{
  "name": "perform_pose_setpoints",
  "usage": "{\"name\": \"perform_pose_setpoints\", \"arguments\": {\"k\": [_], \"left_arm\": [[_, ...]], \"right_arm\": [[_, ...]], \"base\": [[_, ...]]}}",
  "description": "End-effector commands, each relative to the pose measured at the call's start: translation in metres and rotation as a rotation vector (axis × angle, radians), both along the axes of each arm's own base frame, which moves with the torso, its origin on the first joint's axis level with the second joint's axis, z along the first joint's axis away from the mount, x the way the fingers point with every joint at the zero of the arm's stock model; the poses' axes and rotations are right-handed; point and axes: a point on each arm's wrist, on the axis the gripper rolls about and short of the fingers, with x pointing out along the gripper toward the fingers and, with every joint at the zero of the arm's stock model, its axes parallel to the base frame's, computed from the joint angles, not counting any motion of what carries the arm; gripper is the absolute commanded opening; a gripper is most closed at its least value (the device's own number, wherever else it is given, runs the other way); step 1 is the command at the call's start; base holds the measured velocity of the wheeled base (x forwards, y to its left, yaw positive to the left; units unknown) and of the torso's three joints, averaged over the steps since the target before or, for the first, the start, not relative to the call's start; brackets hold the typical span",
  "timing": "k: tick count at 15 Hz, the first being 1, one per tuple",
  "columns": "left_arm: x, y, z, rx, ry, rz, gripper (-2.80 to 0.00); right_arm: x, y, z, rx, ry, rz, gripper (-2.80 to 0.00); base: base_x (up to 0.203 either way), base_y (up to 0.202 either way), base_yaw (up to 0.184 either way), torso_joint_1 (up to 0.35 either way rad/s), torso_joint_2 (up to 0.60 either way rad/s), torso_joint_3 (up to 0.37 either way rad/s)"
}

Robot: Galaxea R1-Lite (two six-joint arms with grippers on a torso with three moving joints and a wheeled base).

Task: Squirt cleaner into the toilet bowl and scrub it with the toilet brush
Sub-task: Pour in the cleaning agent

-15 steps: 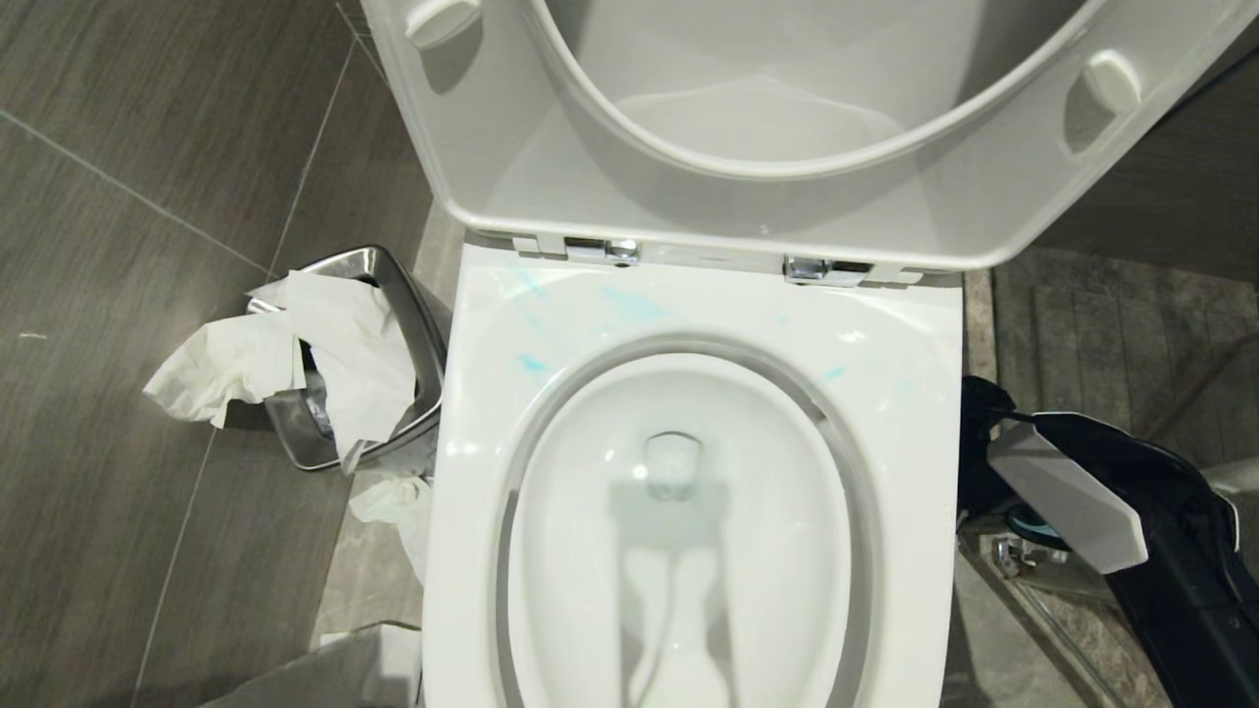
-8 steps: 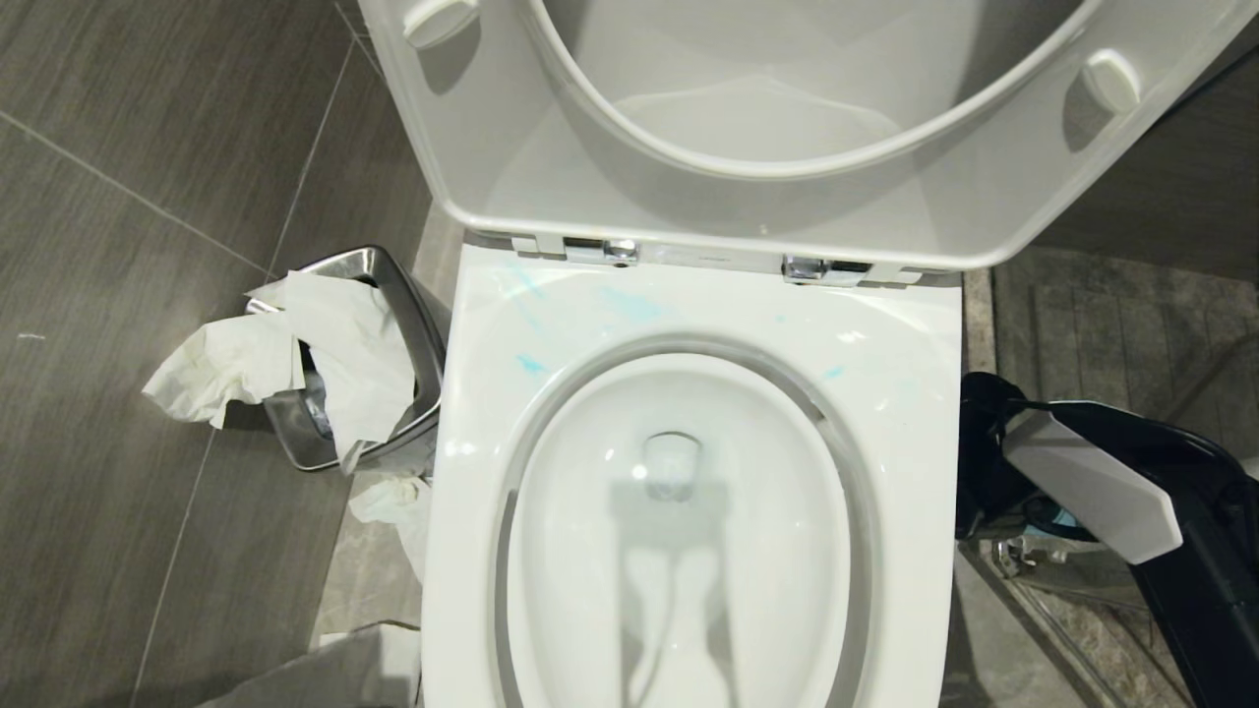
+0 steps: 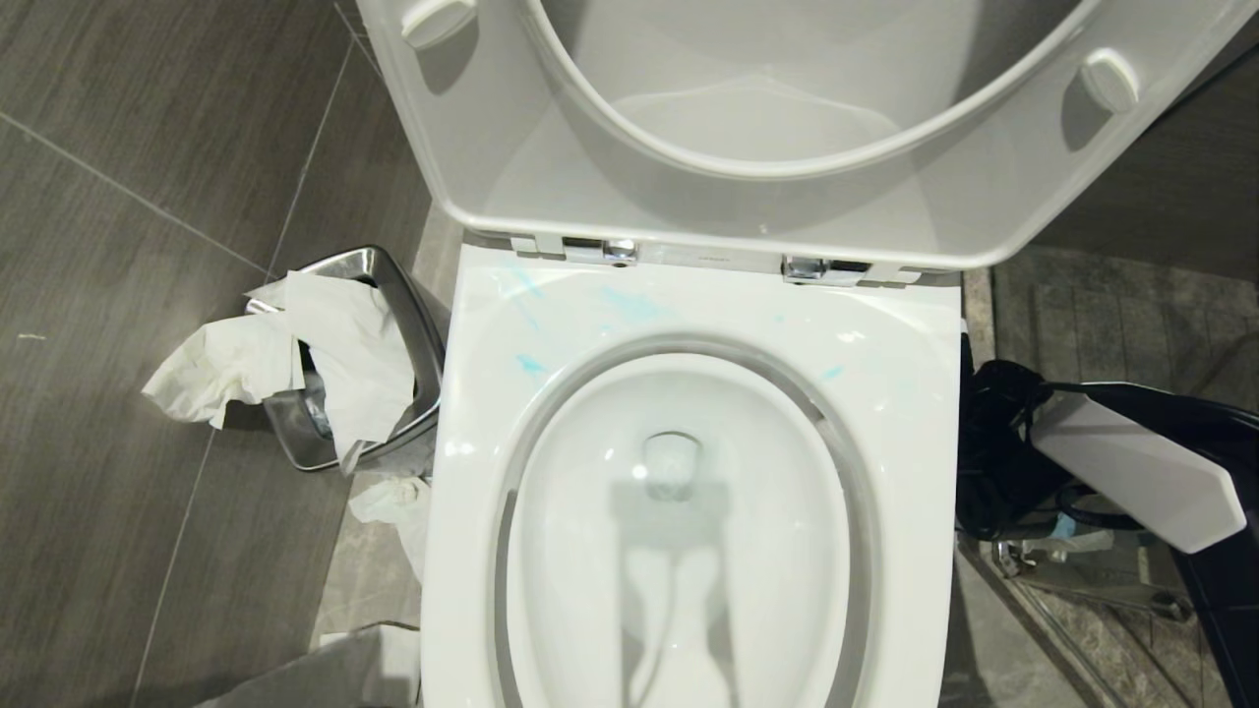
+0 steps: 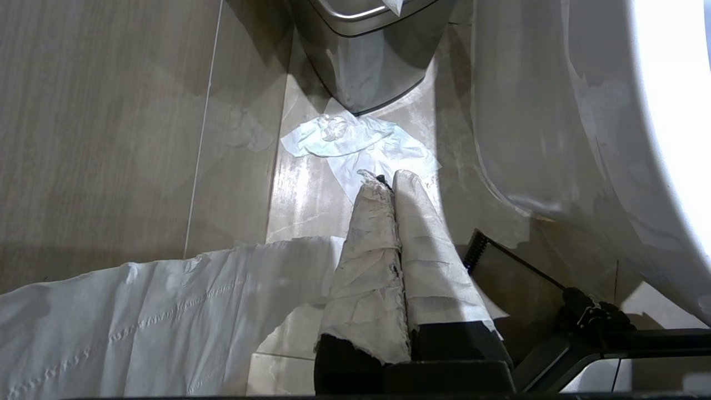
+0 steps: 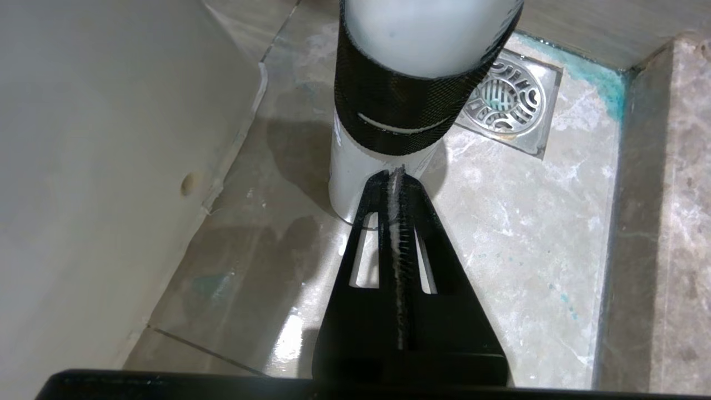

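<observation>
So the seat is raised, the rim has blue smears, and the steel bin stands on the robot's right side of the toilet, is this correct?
Not quite. The steel bin stands on the robot's left side of the toilet, stuffed with white paper. The head view shows it. The rest is right: the seat is raised, and blue smears mark the rim.

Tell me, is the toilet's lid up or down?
Up. The lid and seat stand raised behind the hinges, leaving the toilet bowl uncovered.
</observation>
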Motion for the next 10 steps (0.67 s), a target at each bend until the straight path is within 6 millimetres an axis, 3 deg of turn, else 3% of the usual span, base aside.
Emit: {"name": "perform_pose_setpoints", "arguments": {"k": [1, 5, 10], "left_arm": [[0.000, 0.000, 0.000, -0.001, 0.001, 0.000, -2.80], [0.000, 0.000, 0.000, -0.001, 0.001, 0.000, -2.80], [0.000, 0.000, 0.000, 0.000, 0.001, 0.000, -2.80]], "right_arm": [[-0.004, 0.001, 0.003, -0.002, -0.002, 0.002, 0.00], [-0.015, 0.008, -0.007, -0.006, 0.063, 0.019, 0.00], [0.002, 0.008, -0.004, -0.009, -0.007, 0.014, 0.00]], "base": [[0.000, 0.000, 0.000, 0.000, 0.00, 0.000], [0.000, 0.000, 0.000, 0.000, 0.00, 0.000], [0.000, 0.000, 0.000, 0.000, 0.00, 0.000]]}}
